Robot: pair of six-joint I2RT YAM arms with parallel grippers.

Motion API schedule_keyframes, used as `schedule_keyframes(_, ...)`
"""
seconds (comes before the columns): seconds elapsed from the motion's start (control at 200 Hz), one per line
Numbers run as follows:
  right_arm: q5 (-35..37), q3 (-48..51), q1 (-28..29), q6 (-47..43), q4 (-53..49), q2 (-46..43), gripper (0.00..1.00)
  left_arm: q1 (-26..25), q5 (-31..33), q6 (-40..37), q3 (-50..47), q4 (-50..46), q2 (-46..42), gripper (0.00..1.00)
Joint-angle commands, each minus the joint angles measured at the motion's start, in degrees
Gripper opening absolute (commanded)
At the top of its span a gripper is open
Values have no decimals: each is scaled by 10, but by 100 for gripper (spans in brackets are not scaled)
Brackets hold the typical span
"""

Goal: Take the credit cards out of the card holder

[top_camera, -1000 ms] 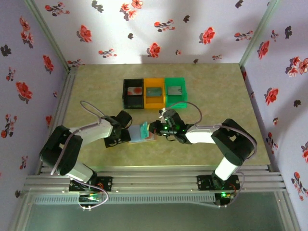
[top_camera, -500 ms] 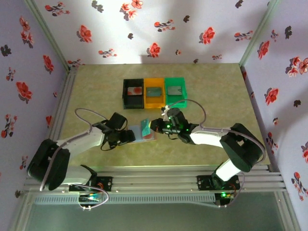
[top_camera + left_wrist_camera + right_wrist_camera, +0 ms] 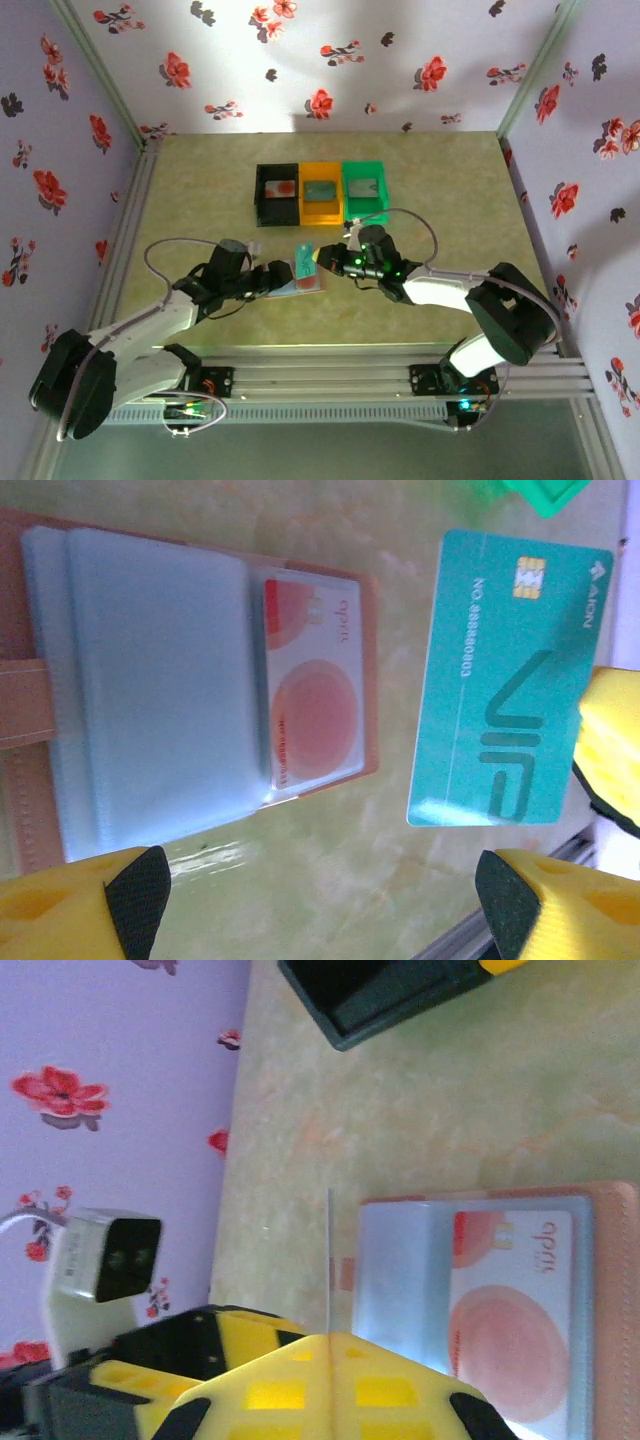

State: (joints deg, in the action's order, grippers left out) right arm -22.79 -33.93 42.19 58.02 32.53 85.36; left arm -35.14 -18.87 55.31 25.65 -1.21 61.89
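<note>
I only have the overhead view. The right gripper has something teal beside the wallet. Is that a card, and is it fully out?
Observer: Yes. The left wrist view shows a teal card with a chip, clear of the wallet, with the right gripper pinching one edge.
Operator: Any card inside the wallet?
Observer: One red card is tucked inside it.
Operator: And the left gripper?
Observer: The left gripper is open and holds nothing.
</note>
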Motion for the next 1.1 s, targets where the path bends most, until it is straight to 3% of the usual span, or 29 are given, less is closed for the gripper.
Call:
schedule_keyframes(0.0,-18,14,-7,35,63,-13,0,-1,-30,41,-14,109,-6,85)
schedule_keyframes(0.245,-26,22,-10,58,95,-15,0,-1,-36,95,-46,256,-3,84)
schedule_keyframes(0.66,-34,22,-9,78,124,-7,0,-5,-57,138,-58,387,50,78)
schedule_keyframes(0.825,-35,22,-8,82,125,-5,0,-7,-61,151,-63,421,68,73)
schedule_keyframes(1.095,-37,27,-8,86,136,2,0,-7,-63,168,-78,475,78,55)
